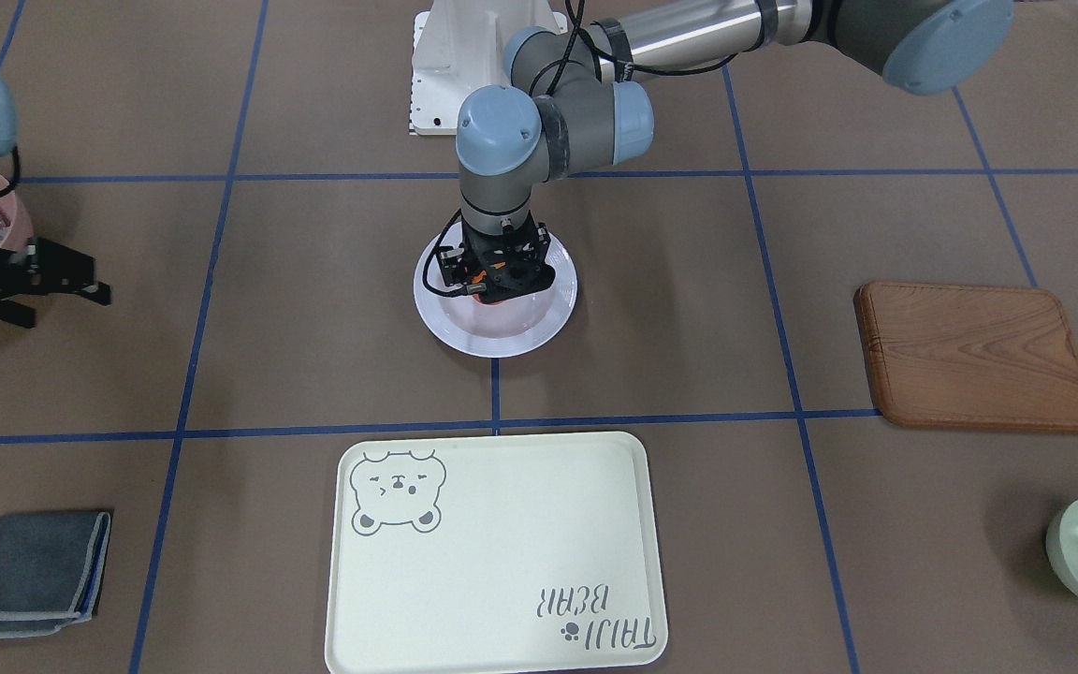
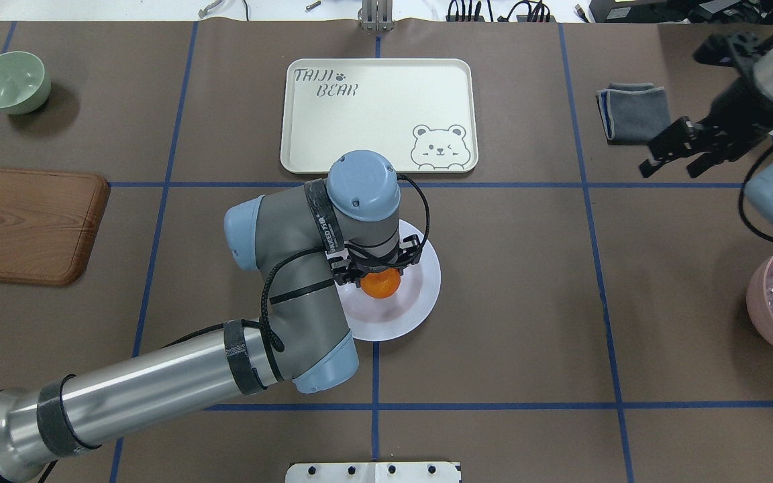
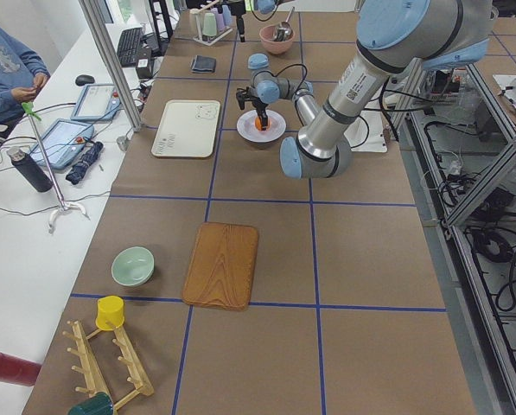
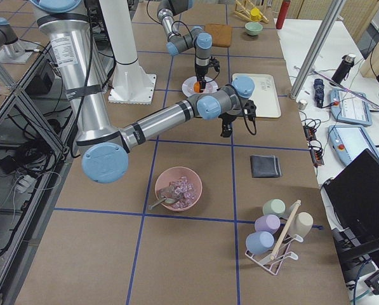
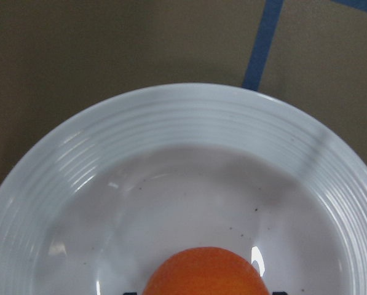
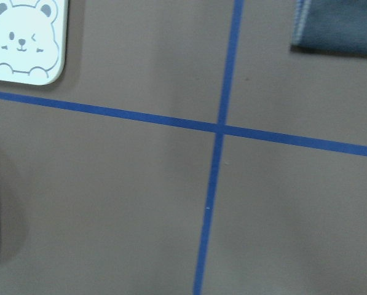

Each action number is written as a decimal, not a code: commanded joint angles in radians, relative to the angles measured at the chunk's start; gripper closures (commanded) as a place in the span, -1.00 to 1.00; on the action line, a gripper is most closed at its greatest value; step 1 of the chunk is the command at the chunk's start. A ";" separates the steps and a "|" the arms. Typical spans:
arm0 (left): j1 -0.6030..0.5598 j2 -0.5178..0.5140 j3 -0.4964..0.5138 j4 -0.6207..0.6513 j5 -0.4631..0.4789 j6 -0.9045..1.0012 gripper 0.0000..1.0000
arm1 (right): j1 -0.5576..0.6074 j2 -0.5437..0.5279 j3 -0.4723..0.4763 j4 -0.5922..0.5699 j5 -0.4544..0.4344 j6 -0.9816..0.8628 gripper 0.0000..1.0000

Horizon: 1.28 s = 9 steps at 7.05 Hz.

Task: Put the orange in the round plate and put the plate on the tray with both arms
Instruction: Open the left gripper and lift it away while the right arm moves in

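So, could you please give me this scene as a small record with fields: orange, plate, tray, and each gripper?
orange: inside the round plate, between the left gripper's fingers
round plate: on the table, not on the tray
tray: flat on the table, apart from the plate
left gripper: lowered into the plate, seemingly shut on the orange
right gripper: open, holding nothing, off to the side
step not yet done: plate onto tray

Brown table (image 2: 527, 302), blue tape grid (image 2: 527, 184)
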<state>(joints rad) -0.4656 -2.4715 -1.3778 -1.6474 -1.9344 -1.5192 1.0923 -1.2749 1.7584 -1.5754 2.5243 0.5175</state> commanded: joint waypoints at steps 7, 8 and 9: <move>-0.160 0.270 -0.350 -0.006 -0.078 0.127 -0.95 | -0.235 0.157 -0.144 0.232 -0.010 0.302 -1.00; -0.226 0.307 -0.377 -0.006 -0.139 0.161 -0.95 | -0.258 0.157 -0.236 0.469 -0.013 0.460 -1.00; -0.266 0.324 -0.389 -0.005 -0.158 0.180 -0.95 | -0.281 0.158 -0.305 0.649 -0.037 0.583 -1.00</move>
<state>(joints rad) -0.6714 -2.1840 -1.7358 -1.6537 -2.0518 -1.3714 0.8407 -1.1187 1.5451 -1.1649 2.5068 0.9369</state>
